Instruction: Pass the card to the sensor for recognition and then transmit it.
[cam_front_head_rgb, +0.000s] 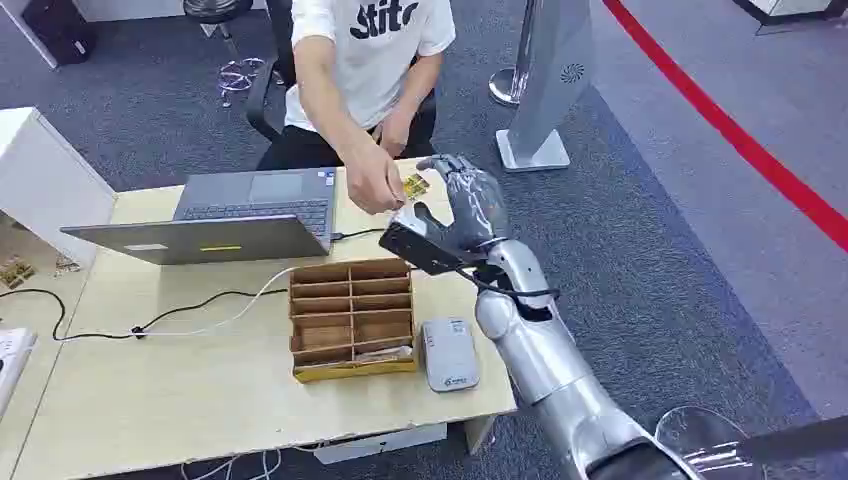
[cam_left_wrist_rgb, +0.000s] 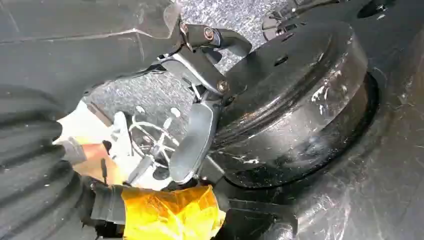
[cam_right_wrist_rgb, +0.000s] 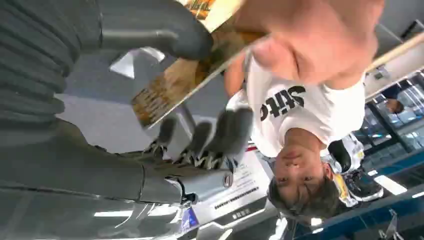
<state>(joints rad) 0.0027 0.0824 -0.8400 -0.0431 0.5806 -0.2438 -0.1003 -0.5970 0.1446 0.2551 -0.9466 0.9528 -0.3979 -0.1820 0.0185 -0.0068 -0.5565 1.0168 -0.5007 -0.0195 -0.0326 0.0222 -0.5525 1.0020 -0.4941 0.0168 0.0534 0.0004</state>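
i see a laptop (cam_front_head_rgb: 240, 215) on the desk's (cam_front_head_rgb: 150, 400) left, then a wooden organiser (cam_front_head_rgb: 350, 318) and the grey sensor (cam_front_head_rgb: 448, 352). above them the person's hand (cam_front_head_rgb: 372, 182) pinches the card (cam_front_head_rgb: 414, 186), and my right hand (cam_front_head_rgb: 468, 208) is raised just beside it, thumb against the card (cam_right_wrist_rgb: 175, 85), fingers curling in. i cannot tell my left hand's state.

head view high over table (cam_front_head_rgb: 200, 400), wrist views close
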